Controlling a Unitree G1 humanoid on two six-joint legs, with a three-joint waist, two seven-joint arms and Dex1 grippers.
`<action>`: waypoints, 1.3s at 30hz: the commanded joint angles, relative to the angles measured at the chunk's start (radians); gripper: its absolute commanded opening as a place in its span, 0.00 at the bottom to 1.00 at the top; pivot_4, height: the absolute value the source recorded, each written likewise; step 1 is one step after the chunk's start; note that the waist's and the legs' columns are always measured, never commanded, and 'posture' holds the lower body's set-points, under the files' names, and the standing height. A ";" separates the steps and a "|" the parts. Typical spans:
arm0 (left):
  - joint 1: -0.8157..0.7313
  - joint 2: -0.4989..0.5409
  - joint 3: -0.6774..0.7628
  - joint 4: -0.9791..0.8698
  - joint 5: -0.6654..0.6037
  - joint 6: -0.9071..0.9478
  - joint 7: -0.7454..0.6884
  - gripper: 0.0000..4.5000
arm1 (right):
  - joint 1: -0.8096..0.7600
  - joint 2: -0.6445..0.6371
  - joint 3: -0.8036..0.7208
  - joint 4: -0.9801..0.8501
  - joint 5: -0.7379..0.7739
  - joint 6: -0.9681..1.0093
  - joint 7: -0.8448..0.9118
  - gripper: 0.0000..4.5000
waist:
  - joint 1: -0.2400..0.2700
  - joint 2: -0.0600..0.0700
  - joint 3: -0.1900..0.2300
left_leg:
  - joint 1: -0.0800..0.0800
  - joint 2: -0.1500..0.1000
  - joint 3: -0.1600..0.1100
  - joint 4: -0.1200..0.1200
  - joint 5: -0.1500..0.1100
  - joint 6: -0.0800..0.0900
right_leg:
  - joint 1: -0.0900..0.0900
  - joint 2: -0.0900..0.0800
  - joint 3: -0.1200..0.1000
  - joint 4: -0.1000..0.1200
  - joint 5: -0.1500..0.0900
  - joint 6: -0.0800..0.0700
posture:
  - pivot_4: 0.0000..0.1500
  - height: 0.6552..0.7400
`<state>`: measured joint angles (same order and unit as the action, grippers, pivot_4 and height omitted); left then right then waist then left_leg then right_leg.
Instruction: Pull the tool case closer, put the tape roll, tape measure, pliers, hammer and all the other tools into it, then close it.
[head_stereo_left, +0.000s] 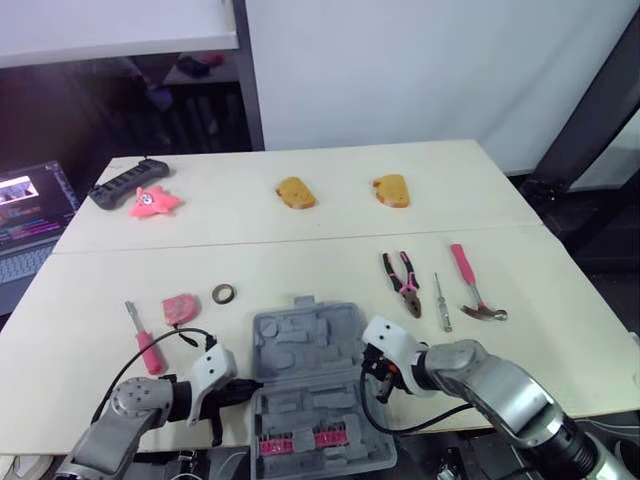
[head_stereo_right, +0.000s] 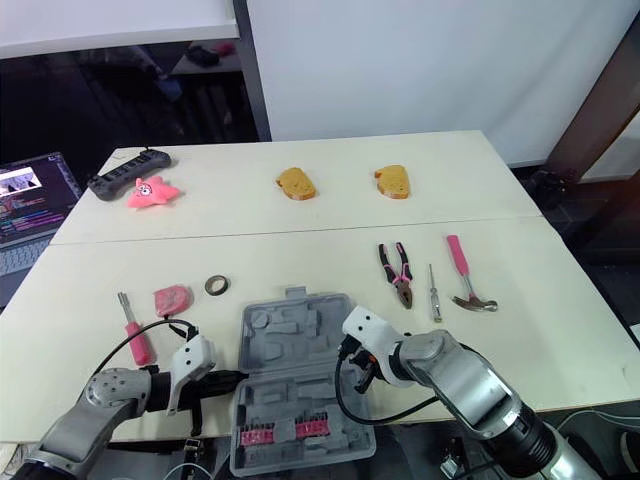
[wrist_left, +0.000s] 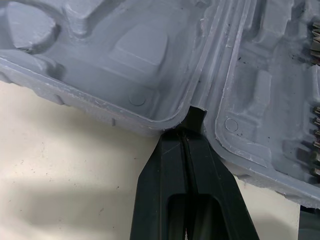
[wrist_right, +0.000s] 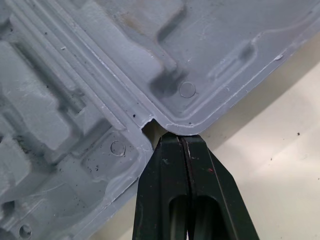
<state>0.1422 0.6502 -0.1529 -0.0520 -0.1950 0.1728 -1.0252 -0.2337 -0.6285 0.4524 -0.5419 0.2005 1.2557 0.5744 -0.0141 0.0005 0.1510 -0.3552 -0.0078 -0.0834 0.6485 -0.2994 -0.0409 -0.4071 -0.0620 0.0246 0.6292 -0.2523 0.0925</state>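
Note:
The grey tool case (head_stereo_left: 305, 345) lies open at the table's front edge, with a pink strip of bits (head_stereo_left: 300, 442) in its near half. My left gripper (head_stereo_left: 250, 385) is shut at the case's left hinge notch (wrist_left: 196, 111). On the right side, my right gripper (head_stereo_left: 372, 375) is shut against the hinge notch (wrist_right: 150, 125). The tape roll (head_stereo_left: 223, 293), pink tape measure (head_stereo_left: 180, 307) and pink-handled screwdriver (head_stereo_left: 145, 340) lie left of the case. Pliers (head_stereo_left: 403, 282), a small screwdriver (head_stereo_left: 441, 302) and the pink-handled hammer (head_stereo_left: 472, 285) lie to its right.
At the back of the table are two bread-like pieces (head_stereo_left: 296, 192) (head_stereo_left: 391, 190), a pink star toy (head_stereo_left: 152, 202) and a black power strip (head_stereo_left: 128, 182). A laptop (head_stereo_left: 25, 215) sits off the left edge. The case's near half overhangs the table's front edge.

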 joint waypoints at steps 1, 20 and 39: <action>0.003 -0.004 -0.064 0.008 0.035 0.033 -0.003 0.00 | -0.009 0.003 0.008 -0.018 0.018 -0.015 0.003 0.00 | 0.000 0.000 0.000 | 0.000 0.000 0.000 0.000 0.000 0.000 | 0.000 0.000 0.000 0.000 0.000 0.000 | 1.00 1.00; -0.030 -0.011 -0.069 -0.007 0.033 0.073 0.000 0.00 | 0.013 -0.022 -0.005 -0.015 0.027 -0.006 -0.011 0.00 | 0.003 0.000 0.000 | -0.001 -0.001 -0.001 0.000 0.000 0.000 | 0.000 -0.001 0.000 -0.001 -0.002 0.003 | 1.00 1.00; -0.062 -0.030 -0.061 0.041 0.038 0.061 0.010 0.00 | 0.031 -0.034 -0.033 -0.010 0.029 -0.003 -0.028 0.00 | 0.005 0.000 0.001 | -0.001 -0.001 -0.001 0.000 0.000 0.000 | 0.000 -0.002 -0.001 -0.002 -0.003 0.004 | 1.00 1.00</action>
<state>0.0778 0.6307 -0.1789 -0.0431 -0.1854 0.2256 -1.0318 -0.2095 -0.6535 0.4220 -0.5450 0.2204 1.2570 0.5483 -0.0093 0.0001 0.1517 -0.3563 -0.0085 -0.0848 0.6483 -0.2994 -0.0411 -0.4067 -0.0641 0.0240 0.6265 -0.2557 0.0967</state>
